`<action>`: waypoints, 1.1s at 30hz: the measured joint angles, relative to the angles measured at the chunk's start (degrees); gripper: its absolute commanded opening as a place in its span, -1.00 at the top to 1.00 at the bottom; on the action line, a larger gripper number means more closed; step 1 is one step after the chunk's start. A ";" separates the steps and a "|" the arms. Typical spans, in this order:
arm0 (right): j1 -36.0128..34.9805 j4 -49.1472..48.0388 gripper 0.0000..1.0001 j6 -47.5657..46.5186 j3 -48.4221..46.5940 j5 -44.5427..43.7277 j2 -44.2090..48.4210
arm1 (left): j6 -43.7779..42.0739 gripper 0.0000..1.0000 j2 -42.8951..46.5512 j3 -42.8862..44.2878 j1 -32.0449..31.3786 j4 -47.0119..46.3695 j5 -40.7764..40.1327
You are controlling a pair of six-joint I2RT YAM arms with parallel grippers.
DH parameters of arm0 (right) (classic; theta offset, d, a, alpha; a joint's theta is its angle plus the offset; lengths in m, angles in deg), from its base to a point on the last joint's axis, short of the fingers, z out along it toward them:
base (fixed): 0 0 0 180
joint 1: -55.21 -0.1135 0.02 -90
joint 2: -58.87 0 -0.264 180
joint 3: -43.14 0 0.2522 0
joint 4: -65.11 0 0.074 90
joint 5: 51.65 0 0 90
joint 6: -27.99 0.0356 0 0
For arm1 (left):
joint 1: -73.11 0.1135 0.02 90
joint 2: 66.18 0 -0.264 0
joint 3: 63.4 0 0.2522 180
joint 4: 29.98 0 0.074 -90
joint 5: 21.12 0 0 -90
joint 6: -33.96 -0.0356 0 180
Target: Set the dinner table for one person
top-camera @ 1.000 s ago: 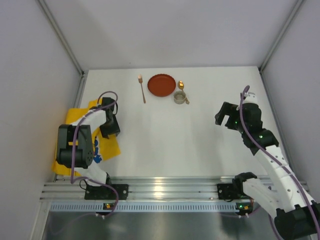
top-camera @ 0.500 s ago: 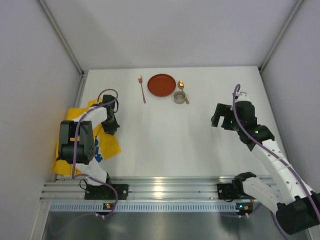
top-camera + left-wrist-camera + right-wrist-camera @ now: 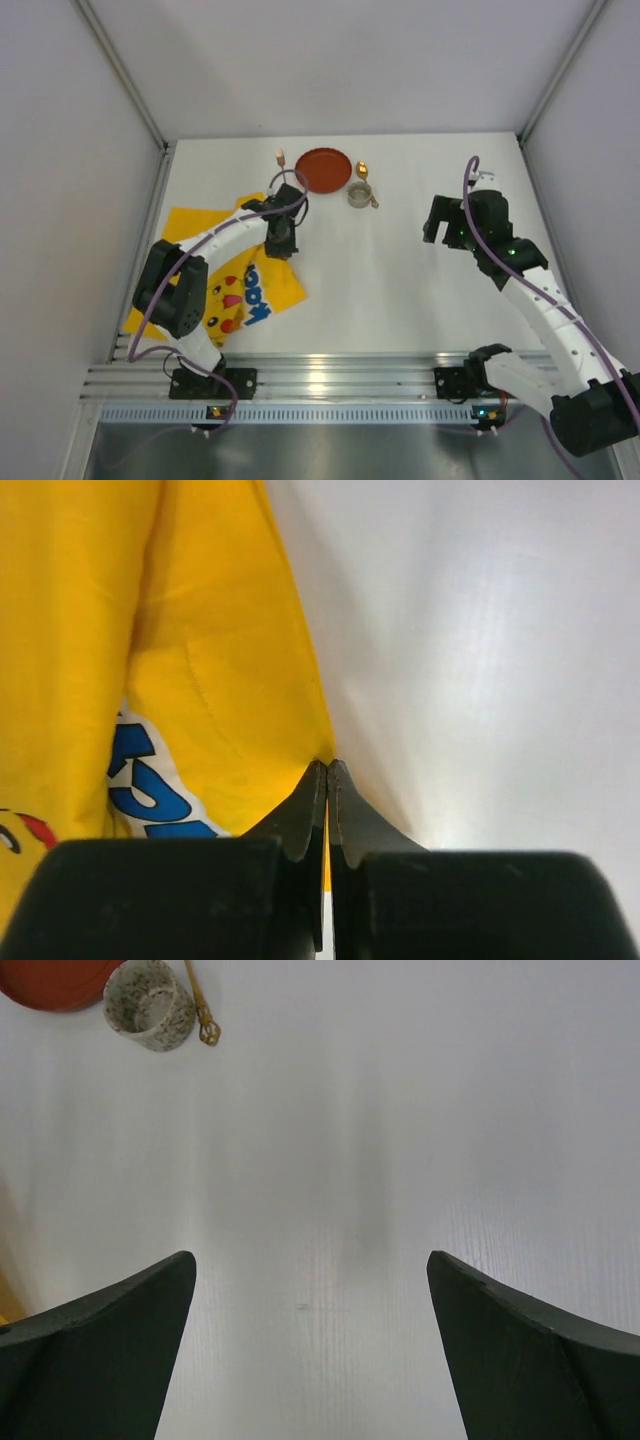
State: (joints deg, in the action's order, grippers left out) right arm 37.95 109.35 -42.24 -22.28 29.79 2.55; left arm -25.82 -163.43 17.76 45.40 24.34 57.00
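Observation:
The dinner table (image 3: 390, 290) is a white top. A yellow cartoon-printed cloth mat (image 3: 245, 300) lies spread on its left side. My left gripper (image 3: 283, 238) is shut on the mat's right edge; the left wrist view shows the yellow cloth (image 3: 220, 660) pinched between the closed jaws of that gripper (image 3: 327, 767). A red plate (image 3: 323, 170), a speckled cup (image 3: 358, 196) and a gold spoon (image 3: 366, 180) sit at the far middle. A fork (image 3: 281, 157) is partly hidden behind the left arm. My right gripper (image 3: 440, 225) hovers open and empty over bare table at the right.
The right wrist view shows the cup (image 3: 150, 1002), the plate's rim (image 3: 50, 980) and the spoon handle (image 3: 200, 1010) at its top left, far from the open right gripper (image 3: 308, 1258). Grey walls enclose the table. A ribbed aluminium rail (image 3: 330, 385) runs along the near edge.
My left gripper shut on the mat's right edge and pulled it right and away, opening the bunched cloth out flat. The right arm drifted slightly left and stayed open.

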 measured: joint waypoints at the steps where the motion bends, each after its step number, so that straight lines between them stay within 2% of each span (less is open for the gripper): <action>1: 0.00 0.13 -0.99 -0.17 -0.15 -0.37 -0.04 | 0.68 1.00 -0.11 1.33 -2.05 0.50 0.39; 3: 0.02 0.11 -0.99 -0.31 -0.31 -1.03 -0.04 | 2.64 1.00 -0.63 5.42 -7.08 1.99 1.70; 8: 0.02 0.39 -0.99 -0.50 -0.57 -1.51 -0.07 | 6.27 1.00 -5.07 17.42 -14.84 4.76 5.77; 9: 0.02 0.44 -0.99 -0.48 -0.57 -1.51 -0.11 | 7.04 0.81 -6.54 20.17 -16.02 4.59 7.21; 10: 0.02 0.44 -0.99 -0.48 -0.57 -1.51 -0.17 | 7.41 0.02 -7.80 22.40 -16.96 4.48 9.07; 11: 0.02 0.46 -1.00 -0.48 -0.59 -1.51 -0.24 | 7.65 -0.96 -9.20 24.90 -17.84 4.22 11.65; 17: 0.04 0.85 -0.99 -0.13 -1.97 -0.28 -1.64 | 9.35 -0.97 -12.85 34.34 -21.35 4.66 19.17; 23: 0.17 -0.48 -0.99 1.55 -3.85 7.72 -7.48 | 8.83 -0.97 -6.58 34.53 -19.85 6.97 14.08; 25: 0.17 -2.10 -0.99 2.95 -3.91 11.80 -10.95 | 8.39 -0.97 -1.77 31.15 -17.05 7.21 11.98; 29: 0.24 -8.46 -0.99 6.56 -3.85 23.15 -20.24 | 6.21 -0.97 7.74 20.17 -6.49 7.69 8.13; 33: 0.24 -13.03 -0.99 9.42 -3.85 30.77 -29.20 | 2.12 -0.97 10.32 8.57 4.74 7.10 4.90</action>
State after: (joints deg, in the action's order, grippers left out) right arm 38.19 96.32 -32.82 -26.12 60.56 -26.65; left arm -23.70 -153.12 26.33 50.15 31.44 61.90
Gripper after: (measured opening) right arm 0.996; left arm 0.985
